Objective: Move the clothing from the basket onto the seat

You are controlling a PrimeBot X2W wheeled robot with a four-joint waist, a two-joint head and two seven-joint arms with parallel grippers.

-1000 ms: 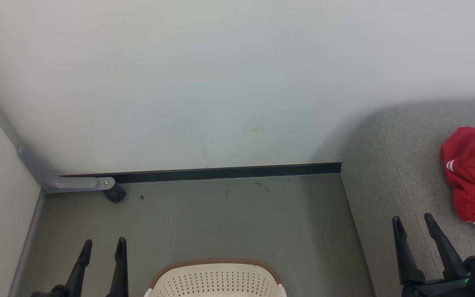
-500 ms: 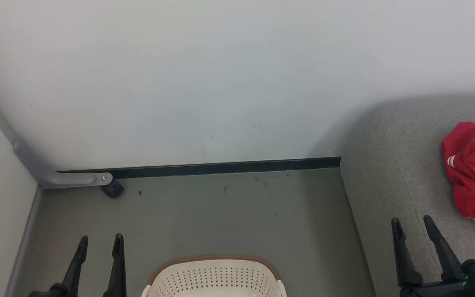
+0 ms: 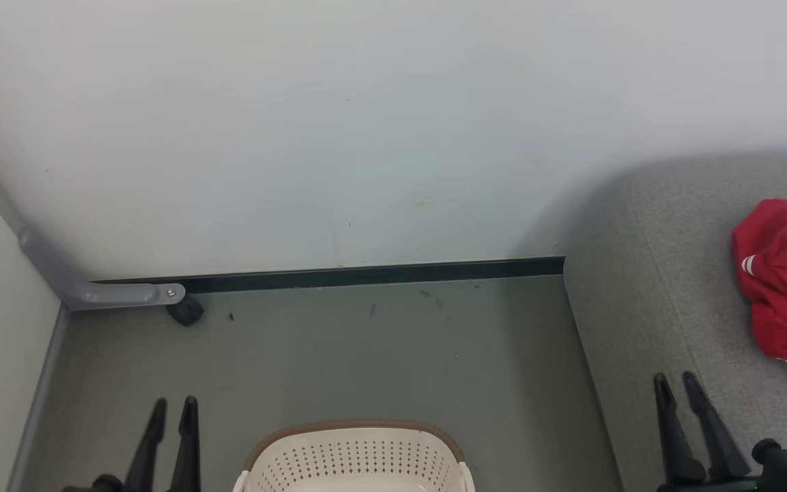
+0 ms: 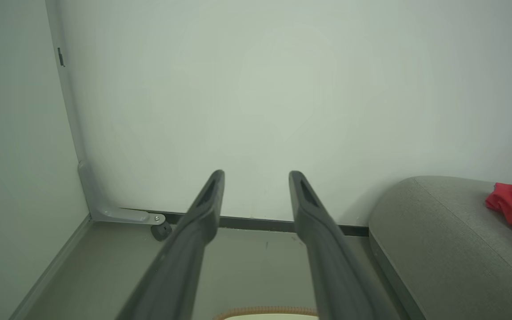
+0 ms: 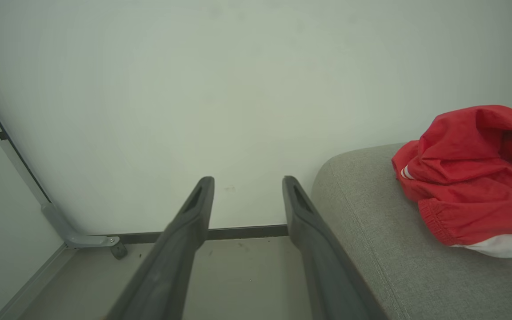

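Note:
The cream perforated basket [image 3: 356,456] with its brown rim stands on the floor at the bottom middle; its inside is only partly in view. A slice of that rim [image 4: 265,311] also shows in the left wrist view. Red clothing [image 3: 786,280] with white stripes lies bunched on the grey seat [image 3: 639,321] at the right. My left gripper [image 3: 175,403] is open left of the basket, holding nothing. My right gripper [image 3: 675,378] is open over the seat's front corner, left of the clothing and apart from it. The right wrist view shows the clothing [image 5: 474,178] on the seat [image 5: 371,231].
A pale wall rises close ahead, with a black baseboard [image 3: 373,275] along its foot. At the left corner there is a grey metal bracket [image 3: 103,294] with a small black wheel [image 3: 185,312]. Grey-green floor [image 3: 366,355] lies between wall, basket and seat.
Both grippers have sunk lower in the head view and their fingers stand closer together than before. The camera has shifted slightly; the clothing and basket lie as they were.

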